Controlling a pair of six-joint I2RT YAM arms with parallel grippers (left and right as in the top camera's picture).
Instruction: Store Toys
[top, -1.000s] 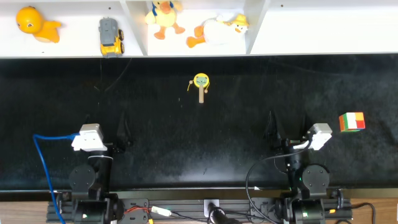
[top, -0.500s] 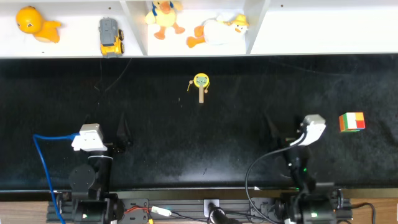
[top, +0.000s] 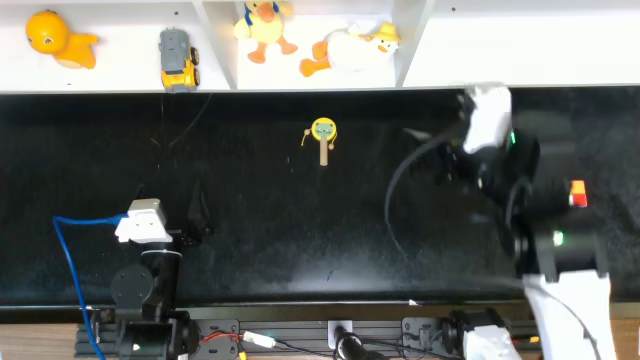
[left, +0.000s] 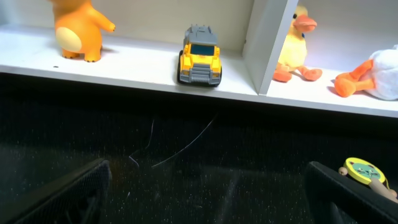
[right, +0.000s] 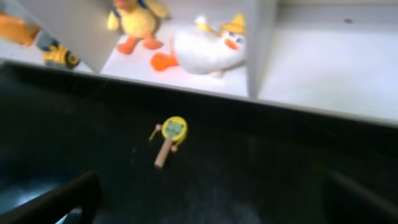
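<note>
Black tabletop (top: 250, 200) bears a yellow-headed, seemingly wooden-handled rattle (top: 323, 135).

We saw only a corner of a red-and-orange toy (top: 577, 192) near the right edge of the black surface (top: 300, 230); the blurred right arm (top: 552, 245) hid the rest. In the left wrist view the picture's edges cut off part of the white duck plush (left: 384, 73) and the head of the orange duck (left: 74, 28).

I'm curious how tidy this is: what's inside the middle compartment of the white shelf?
A yellow plush duck and, beside it, a white plush duck lying down. The spot behind the white one is covered.
</note>
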